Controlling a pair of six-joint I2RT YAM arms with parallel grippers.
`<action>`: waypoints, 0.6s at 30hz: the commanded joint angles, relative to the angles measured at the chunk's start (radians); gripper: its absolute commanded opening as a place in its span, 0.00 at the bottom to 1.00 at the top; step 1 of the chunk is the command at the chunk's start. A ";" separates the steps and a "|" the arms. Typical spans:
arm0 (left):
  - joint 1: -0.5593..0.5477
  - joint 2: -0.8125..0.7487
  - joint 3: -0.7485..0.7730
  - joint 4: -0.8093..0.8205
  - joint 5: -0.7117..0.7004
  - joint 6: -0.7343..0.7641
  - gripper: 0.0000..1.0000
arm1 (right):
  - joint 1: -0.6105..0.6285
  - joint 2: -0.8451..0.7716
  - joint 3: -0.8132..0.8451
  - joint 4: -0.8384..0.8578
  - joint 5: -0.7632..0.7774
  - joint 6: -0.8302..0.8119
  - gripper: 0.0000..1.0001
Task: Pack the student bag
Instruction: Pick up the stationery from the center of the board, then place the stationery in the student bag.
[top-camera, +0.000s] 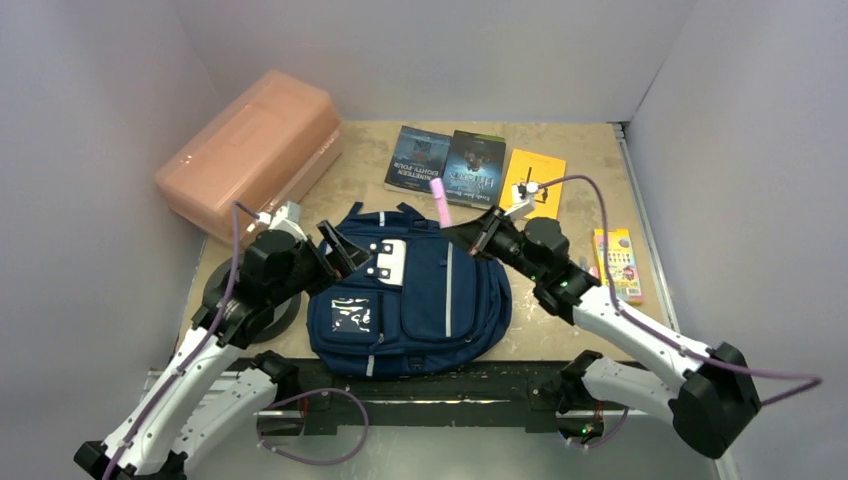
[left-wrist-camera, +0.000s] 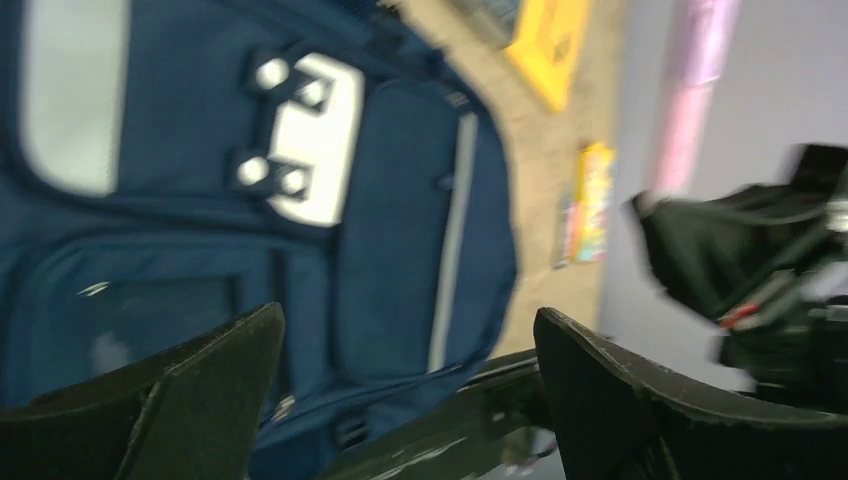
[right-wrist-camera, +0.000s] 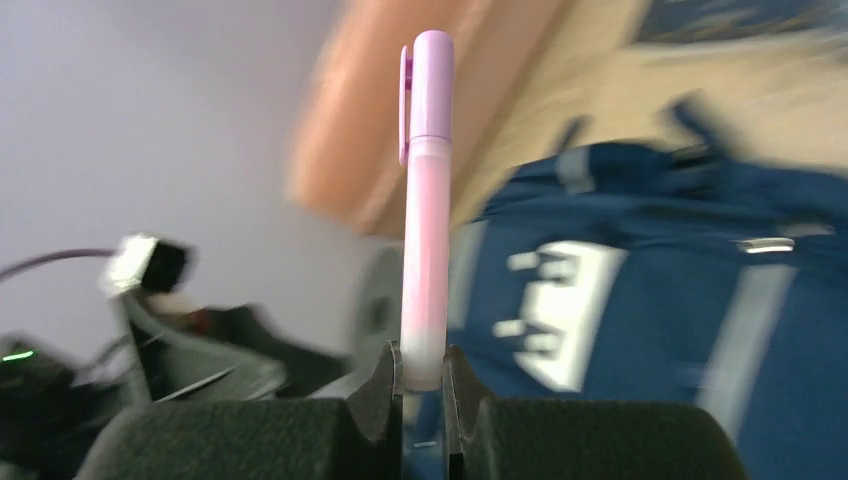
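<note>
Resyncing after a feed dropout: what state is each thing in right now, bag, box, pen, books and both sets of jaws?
Student bag: lying flat, front up, front pockets look shut; main opening unclear.
Pink pen: capped, held upright.
Right gripper: jaws shut on pink pen.
Left gripper: jaws open, empty, over the bag.
Salmon-pink box: lid on.
Two books: closed, flat.
Yellow booklet: closed, flat.

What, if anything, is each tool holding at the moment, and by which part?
The right tool grips a pink pen by its uncapped end, with the capped end sticking out. The left tool is open and holds nothing.
</note>
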 joint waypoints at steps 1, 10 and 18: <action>0.004 0.110 0.035 -0.334 0.014 0.253 0.96 | -0.075 -0.131 0.113 -0.662 0.228 -0.519 0.00; -0.232 0.478 0.126 -0.366 -0.077 0.295 0.60 | -0.077 -0.181 0.211 -0.853 0.074 -0.683 0.00; -0.282 0.616 0.130 -0.287 -0.120 0.257 0.42 | -0.076 -0.144 0.133 -0.658 -0.114 -0.538 0.00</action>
